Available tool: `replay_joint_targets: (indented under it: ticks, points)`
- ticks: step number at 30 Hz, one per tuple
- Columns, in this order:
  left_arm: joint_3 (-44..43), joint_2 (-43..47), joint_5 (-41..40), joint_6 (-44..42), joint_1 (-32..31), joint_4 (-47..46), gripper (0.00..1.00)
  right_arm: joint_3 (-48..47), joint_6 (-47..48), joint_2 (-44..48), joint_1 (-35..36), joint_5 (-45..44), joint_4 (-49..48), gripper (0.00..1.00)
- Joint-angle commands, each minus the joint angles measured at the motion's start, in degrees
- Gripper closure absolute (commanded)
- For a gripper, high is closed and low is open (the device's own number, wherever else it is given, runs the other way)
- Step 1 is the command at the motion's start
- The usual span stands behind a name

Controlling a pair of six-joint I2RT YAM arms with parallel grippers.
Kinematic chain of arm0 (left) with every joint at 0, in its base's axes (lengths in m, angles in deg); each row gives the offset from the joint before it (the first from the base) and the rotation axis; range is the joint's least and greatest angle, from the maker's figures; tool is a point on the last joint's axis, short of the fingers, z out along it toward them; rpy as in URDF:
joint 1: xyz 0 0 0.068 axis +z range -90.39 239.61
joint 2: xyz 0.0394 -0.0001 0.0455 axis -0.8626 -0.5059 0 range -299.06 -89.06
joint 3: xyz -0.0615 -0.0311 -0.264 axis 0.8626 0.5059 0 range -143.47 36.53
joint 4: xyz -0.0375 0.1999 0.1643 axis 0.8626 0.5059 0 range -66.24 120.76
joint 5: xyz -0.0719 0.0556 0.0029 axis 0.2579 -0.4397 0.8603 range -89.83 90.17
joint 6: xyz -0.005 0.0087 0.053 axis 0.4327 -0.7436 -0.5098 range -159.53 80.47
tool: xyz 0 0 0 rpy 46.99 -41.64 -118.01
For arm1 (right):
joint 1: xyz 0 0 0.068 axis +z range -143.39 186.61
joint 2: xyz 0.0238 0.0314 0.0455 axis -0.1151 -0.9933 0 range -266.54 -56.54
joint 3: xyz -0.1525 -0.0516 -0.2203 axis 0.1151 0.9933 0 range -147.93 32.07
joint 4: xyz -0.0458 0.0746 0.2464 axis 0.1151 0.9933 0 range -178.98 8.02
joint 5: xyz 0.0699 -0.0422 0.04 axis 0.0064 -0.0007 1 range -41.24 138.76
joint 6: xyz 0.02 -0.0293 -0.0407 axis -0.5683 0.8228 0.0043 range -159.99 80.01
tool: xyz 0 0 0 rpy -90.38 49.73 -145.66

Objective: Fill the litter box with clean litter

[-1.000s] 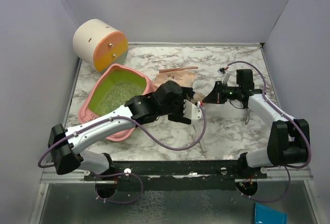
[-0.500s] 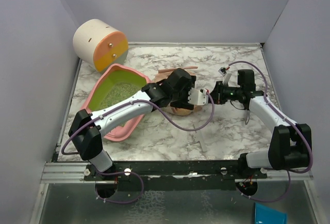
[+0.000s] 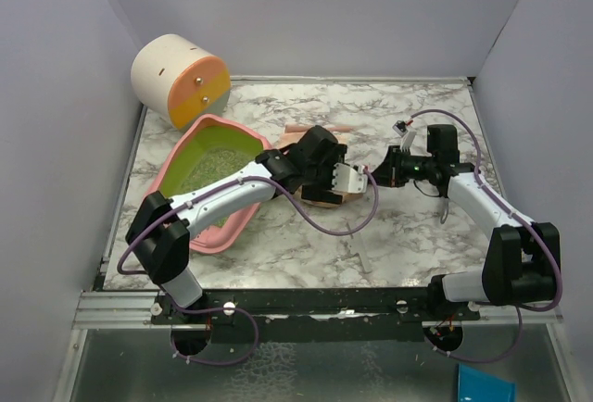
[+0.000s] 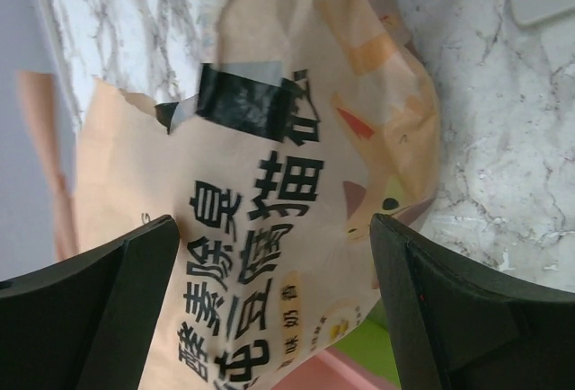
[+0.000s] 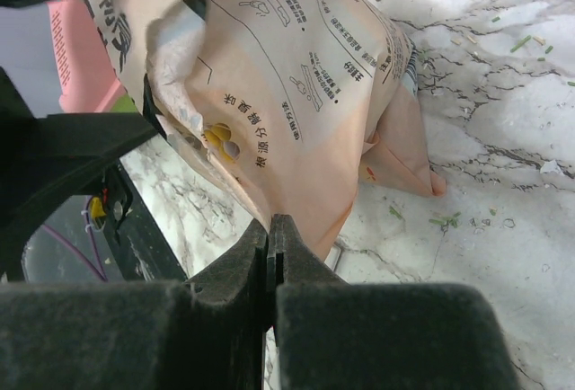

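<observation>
The pink litter box [image 3: 176, 200] with a lime-green inside stands at the left, with greenish-grey clean litter [image 3: 215, 167] in it. The tan paper bag [image 3: 322, 200] printed with a cartoon animal lies right of the box, mostly under my left gripper [image 3: 341, 180]. In the left wrist view the left gripper [image 4: 269, 318] is open, its fingers [image 4: 99, 309] on either side of the bag [image 4: 269, 165], with the box rim [image 4: 314, 374] below. My right gripper [image 3: 375, 178] is shut on the bag's edge, shown in the right wrist view [image 5: 272, 224], where the bag [image 5: 296, 93] rises from the jaws.
A cream-and-orange cylinder [image 3: 179, 80] lies at the back left. A thin pink stick [image 3: 298, 128] lies behind the bag. Loose granules [image 5: 521, 44] are scattered on the marble table [image 3: 408, 235]. Grey walls close in the sides and back.
My left arm has moved down a little, and its open gripper now sits over the bag. The right gripper has stayed shut on the bag.
</observation>
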Motion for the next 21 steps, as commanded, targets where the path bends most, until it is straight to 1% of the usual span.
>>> replay_joint_targets:
  ticks: [1, 3, 7, 9, 12, 13, 14, 15, 16, 18, 19, 21]
  points:
    - [3.16, -1.99, 4.49, 1.48, 0.85, -0.54, 0.10, -0.11, -0.49, 1.37, 0.01, 0.43, -0.32, 0.99]
    - [4.11, -2.65, 3.69, 1.32, 1.04, -1.37, 0.11, -0.23, -0.40, 1.50, 0.01, 0.27, -0.11, 0.99]
    - [5.20, -2.78, 2.39, 0.29, 1.36, -3.15, 0.19, -0.11, -0.31, 1.69, 0.01, 0.42, 0.01, 0.99]
    - [5.02, -2.79, 1.80, 0.07, 1.49, -4.06, 0.30, -0.01, -0.22, 1.73, -0.01, 0.43, 0.10, 0.99]
    - [4.19, -2.88, 0.29, -0.14, 1.63, -4.43, 0.51, 0.04, 0.00, 2.02, 0.01, 0.34, 0.23, 0.99]
    - [3.88, -2.96, -0.34, -0.22, 1.59, -4.52, 0.59, 0.06, -0.01, 2.34, 0.01, 0.08, 0.12, 0.97]
    - [3.51, -2.96, -0.86, -0.48, 1.66, -4.56, 0.70, 0.17, -0.16, 2.69, 0.01, -0.14, -0.10, 0.91]
    - [3.20, -2.79, -1.10, -0.70, 1.66, -4.59, 0.87, 0.25, -0.44, 3.13, 0.01, -0.33, -0.30, 0.78]
    - [3.03, -2.75, -1.29, -0.79, 1.71, -4.63, 1.00, 0.21, -0.83, 3.58, -0.01, -0.42, -0.26, 0.69]
    - [2.43, -2.70, -2.12, -0.54, 1.72, -4.51, 1.00, -0.64, -1.53, 4.71, 0.01, -1.35, 0.73, 0.49]
    - [2.28, -2.70, -2.81, -0.56, 1.72, -4.55, 1.00, -1.16, -1.79, 5.48, 0.01, -1.96, 1.39, 0.42]
    - [2.18, -2.53, -3.70, -0.16, 1.72, -5.15, 1.00, -2.34, -2.24, 7.62, 0.01, -4.53, 3.21, 0.35]
